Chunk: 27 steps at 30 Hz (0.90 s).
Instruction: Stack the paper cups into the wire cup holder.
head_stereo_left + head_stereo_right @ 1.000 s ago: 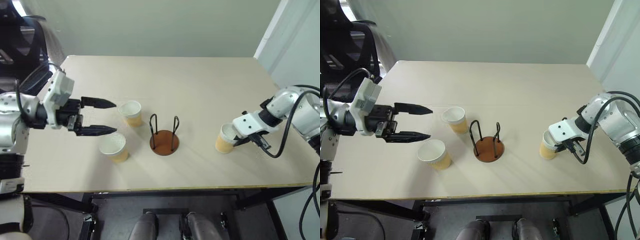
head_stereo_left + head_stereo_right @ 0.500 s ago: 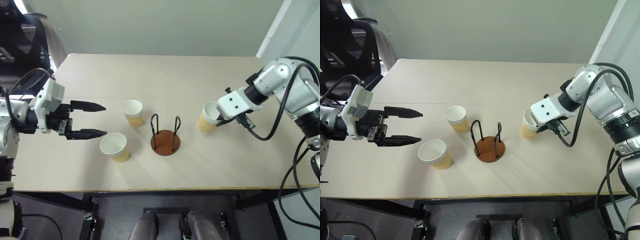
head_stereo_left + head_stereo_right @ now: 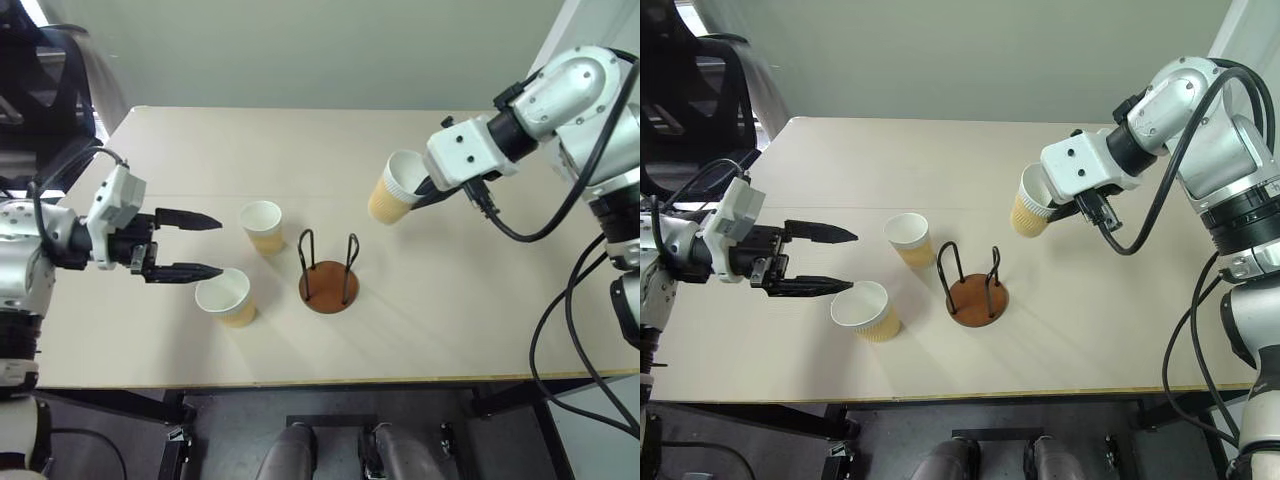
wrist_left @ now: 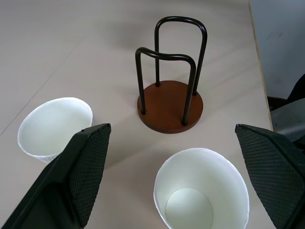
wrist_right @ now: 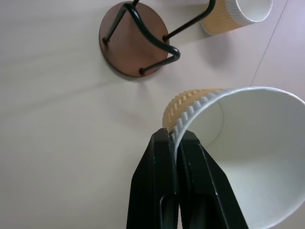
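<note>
I am pinching one cup (image 3: 393, 190) by its rim with my right gripper (image 5: 174, 143), one finger inside the wall and one outside, pressed tight together on the paper. I am holding that cup in the air, tilted, above the table (image 3: 450, 300), behind and to the right of the holder (image 3: 329, 272). The holder is standing upright on the table with nothing in it, its two wire loops rising from the brown disc. I am keeping my left gripper (image 3: 203, 245) spread wide and pointing toward the holder, well above the table. Its fingers are higher than the near cup (image 4: 201, 195), which is standing upright just left of the holder. The far cup (image 3: 262, 225) is standing upright a little behind it, beside the upper finger (image 3: 190, 219).
</note>
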Each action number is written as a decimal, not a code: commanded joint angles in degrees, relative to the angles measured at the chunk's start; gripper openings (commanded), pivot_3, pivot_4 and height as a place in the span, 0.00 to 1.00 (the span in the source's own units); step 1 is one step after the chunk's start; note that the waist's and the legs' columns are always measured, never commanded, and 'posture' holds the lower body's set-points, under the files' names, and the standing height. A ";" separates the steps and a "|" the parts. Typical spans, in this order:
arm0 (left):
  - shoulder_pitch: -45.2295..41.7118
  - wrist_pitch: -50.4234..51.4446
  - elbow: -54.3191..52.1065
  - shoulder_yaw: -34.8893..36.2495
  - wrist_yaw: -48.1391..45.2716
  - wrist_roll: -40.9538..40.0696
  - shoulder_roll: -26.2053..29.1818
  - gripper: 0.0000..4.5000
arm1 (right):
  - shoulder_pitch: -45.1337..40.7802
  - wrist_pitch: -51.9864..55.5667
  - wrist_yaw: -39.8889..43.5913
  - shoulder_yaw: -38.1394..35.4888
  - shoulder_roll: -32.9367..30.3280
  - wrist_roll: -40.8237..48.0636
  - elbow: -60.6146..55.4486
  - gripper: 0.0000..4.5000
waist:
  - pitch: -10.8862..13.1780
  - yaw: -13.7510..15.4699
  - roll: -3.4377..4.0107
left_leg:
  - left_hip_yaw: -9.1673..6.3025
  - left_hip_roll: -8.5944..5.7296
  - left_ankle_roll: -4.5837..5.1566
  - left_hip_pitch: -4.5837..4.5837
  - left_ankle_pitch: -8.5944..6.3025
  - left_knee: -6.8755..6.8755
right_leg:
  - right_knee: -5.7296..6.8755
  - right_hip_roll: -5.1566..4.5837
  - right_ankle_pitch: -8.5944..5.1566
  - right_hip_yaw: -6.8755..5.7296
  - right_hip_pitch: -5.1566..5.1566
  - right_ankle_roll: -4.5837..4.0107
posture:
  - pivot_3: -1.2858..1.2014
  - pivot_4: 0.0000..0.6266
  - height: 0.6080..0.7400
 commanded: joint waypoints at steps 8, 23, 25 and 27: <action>-4.06 -3.18 2.85 -2.85 -2.32 -0.58 -0.49 1.00 | -4.02 3.58 0.21 -5.00 4.12 1.90 -4.02 0.01 | 0.00 -0.11 0.00 | 0.00 0.00 -0.01 0.01 0.07 0.01 | 0.04 0.00 -0.03 0.00 -0.02 -0.05 | 0.52 0.24 1.00; -2.58 -2.34 1.12 -1.55 -2.32 -0.93 -0.18 1.00 | -1.64 4.87 0.21 -6.16 10.22 1.53 -5.74 0.01 | 0.00 -0.17 0.00 | 0.00 0.00 0.02 0.00 0.08 0.03 | 0.04 0.01 -0.03 0.00 -0.02 -0.05 | 0.52 0.24 1.00; -2.51 -2.07 0.94 -1.35 -2.32 -0.90 -0.19 1.00 | -1.25 5.34 0.21 -6.15 10.51 1.63 -6.38 0.01 | 0.00 -0.15 0.00 | 0.00 0.00 0.02 0.00 0.09 0.04 | 0.05 0.01 -0.02 0.00 -0.02 -0.04 | 0.52 0.24 1.00; -2.57 -1.91 0.79 -1.25 -2.32 -0.85 -0.23 1.00 | -0.71 5.95 0.21 -5.89 10.47 1.94 -7.32 0.01 | 0.00 -0.14 0.00 | 0.00 0.00 0.02 0.00 0.10 0.04 | 0.04 0.01 -0.03 0.00 -0.02 -0.05 | 0.52 0.24 1.00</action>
